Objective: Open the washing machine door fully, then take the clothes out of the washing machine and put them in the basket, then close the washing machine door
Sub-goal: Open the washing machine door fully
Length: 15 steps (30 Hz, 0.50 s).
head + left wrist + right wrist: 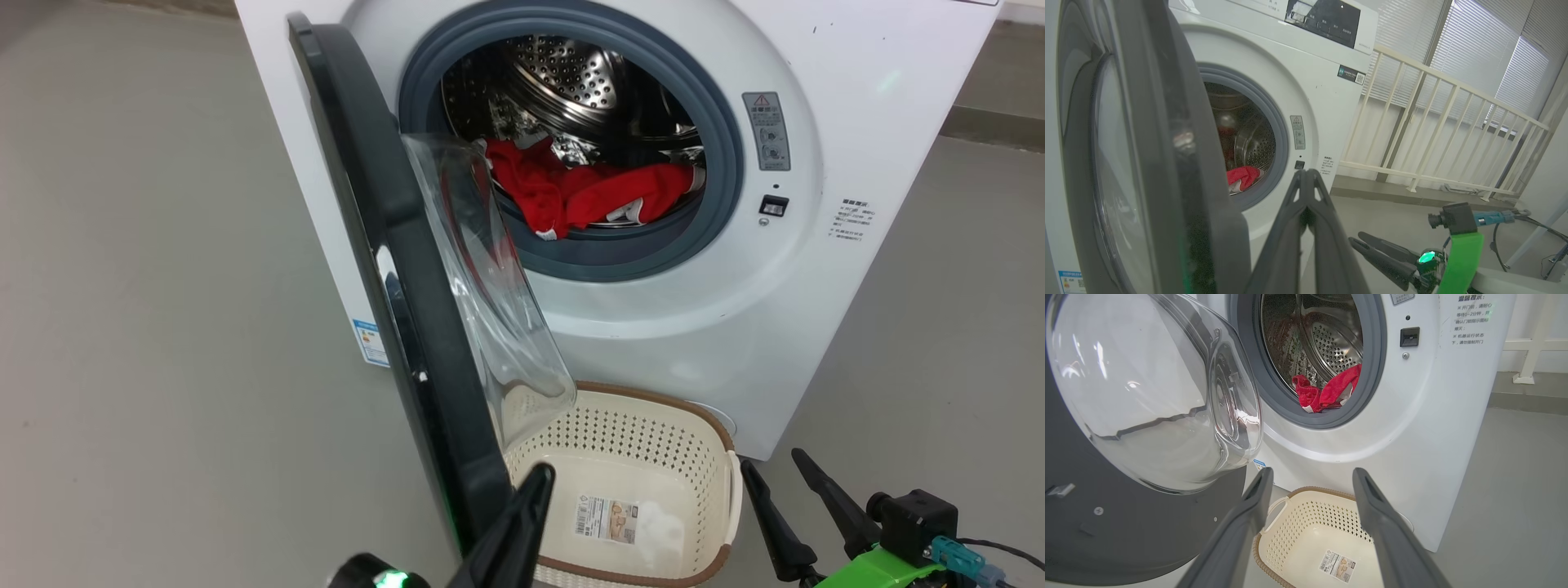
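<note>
clothes (588, 192), soft red, in perforated steel drum (571, 73), round glass-bowl door (384, 245) ajar; l fingers (522, 510) together, r fingers (771, 514) apart

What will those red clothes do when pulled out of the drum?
The red clothes lie crumpled in soft folds in the drum, so they would probably hang limp and trail. They look thin, so likely light.

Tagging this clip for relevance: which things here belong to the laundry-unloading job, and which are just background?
Part of the job:
washing machine
its open door
red clothes inside it
basket in front of it

Just there:
white railing
window blinds
</note>
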{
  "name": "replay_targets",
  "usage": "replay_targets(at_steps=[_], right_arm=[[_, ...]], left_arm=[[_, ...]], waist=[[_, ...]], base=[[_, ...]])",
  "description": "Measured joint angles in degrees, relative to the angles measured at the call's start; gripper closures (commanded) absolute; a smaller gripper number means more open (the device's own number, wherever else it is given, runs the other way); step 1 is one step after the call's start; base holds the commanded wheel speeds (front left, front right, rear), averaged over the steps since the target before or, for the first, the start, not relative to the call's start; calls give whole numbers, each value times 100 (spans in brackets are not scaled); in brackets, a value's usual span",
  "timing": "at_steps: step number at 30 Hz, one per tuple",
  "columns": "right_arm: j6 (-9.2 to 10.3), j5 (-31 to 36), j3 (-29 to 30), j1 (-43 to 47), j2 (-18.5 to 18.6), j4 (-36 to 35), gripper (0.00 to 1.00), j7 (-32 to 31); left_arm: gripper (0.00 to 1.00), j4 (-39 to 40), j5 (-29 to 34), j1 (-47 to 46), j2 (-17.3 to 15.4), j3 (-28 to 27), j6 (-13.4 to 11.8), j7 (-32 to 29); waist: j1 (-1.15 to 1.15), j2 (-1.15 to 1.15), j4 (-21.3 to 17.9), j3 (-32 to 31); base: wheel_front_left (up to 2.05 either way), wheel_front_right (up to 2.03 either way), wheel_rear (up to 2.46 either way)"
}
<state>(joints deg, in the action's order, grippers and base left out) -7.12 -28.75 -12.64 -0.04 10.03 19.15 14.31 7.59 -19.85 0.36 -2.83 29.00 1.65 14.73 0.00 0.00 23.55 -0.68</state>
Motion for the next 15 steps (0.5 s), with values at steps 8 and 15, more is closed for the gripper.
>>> replay_targets(at_steps=[8,15], right_arm=[[0,-8,-42,-26,-1,-12,0,0],[0,-8,-53,-27,-2,-40,0,0]], left_arm=[[100,-957,-328,0,-1,68,98,-1],[100,-1315,-543,-2,7,-2,64,-2]], waist=[[0,0,-17,41],[0,0,-25,65]], base=[[0,0,0],[0,0,0]])
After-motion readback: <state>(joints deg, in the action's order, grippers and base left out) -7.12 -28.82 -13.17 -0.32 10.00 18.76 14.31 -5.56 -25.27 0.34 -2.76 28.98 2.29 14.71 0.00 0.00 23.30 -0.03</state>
